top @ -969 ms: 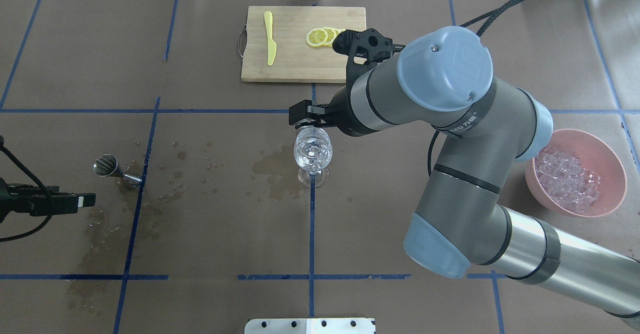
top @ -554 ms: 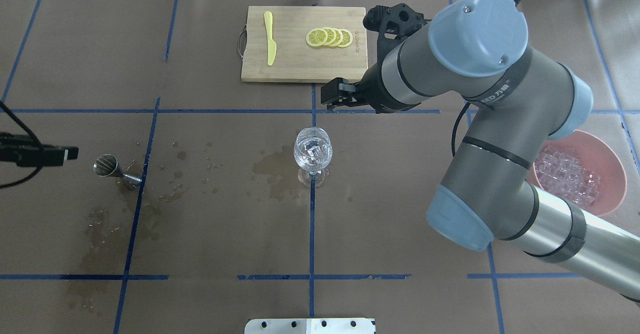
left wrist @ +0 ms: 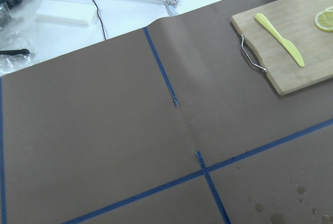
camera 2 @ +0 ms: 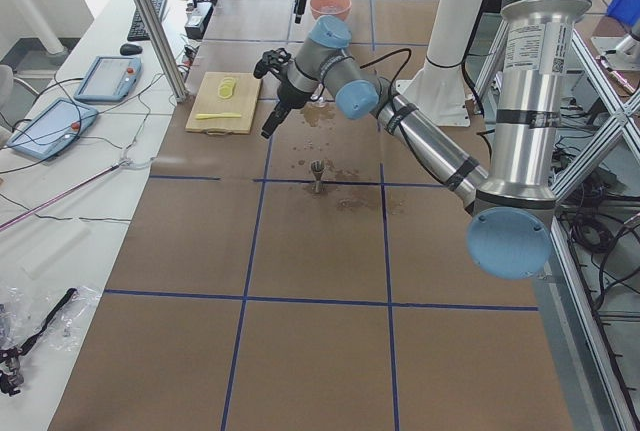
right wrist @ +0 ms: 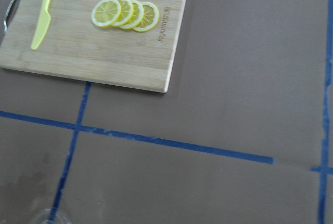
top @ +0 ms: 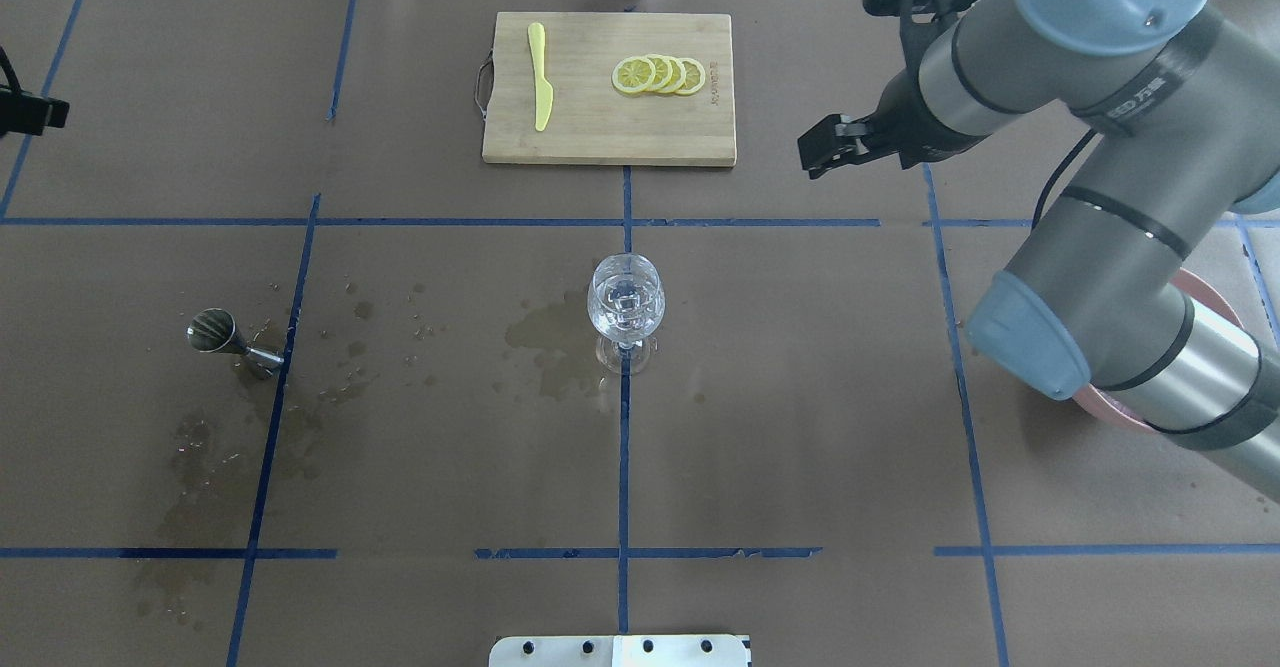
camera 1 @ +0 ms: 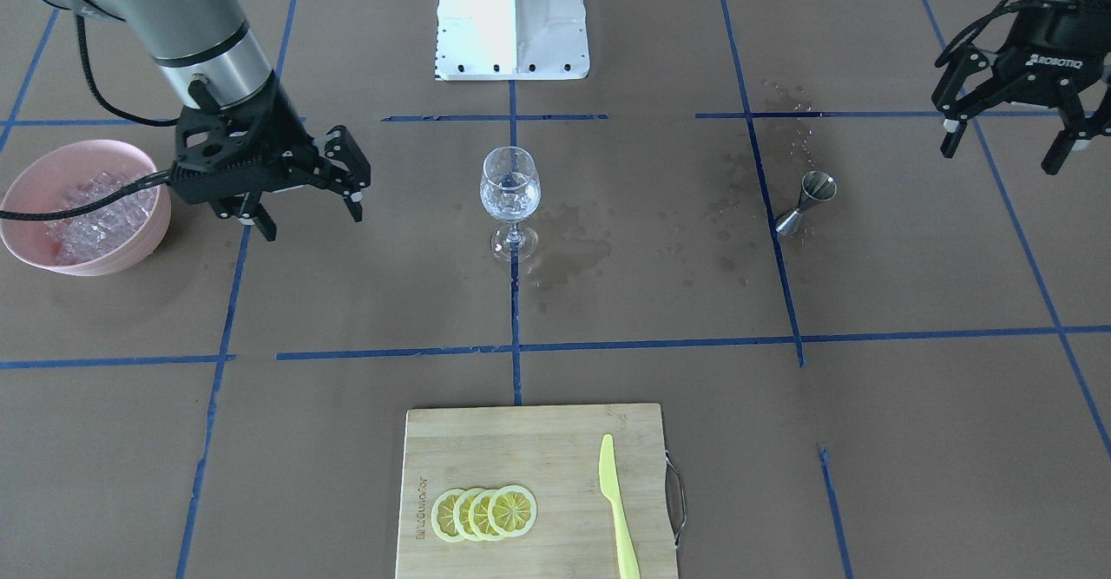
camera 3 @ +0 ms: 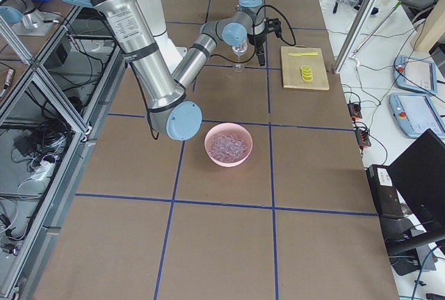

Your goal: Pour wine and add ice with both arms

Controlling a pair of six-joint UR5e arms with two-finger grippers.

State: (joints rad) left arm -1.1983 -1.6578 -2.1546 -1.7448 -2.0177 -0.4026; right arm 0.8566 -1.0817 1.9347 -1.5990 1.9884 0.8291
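- Ice (camera 1: pixel 87 210) heaps in the bowl (camera 1: pixel 95 265), nine o'clock of the glass (camera 1: pixel 510 188) in the front-facing view; some sits in the glass.
- Wine there: cannot tell.
- Right end effector (camera 1: pixel 311 214) and left end effector (camera 1: pixel 1002 149) hang wide, empty; task likely near done.

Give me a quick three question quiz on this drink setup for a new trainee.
1. True or false: the right gripper holds ice.
2. Which lies on the cutting board beside the lemon slices? A fork, B yellow knife, C spoon.
3. How many lemon slices are there?
Key: 1 false, its jaws are open and empty; 2 B; 3 four.
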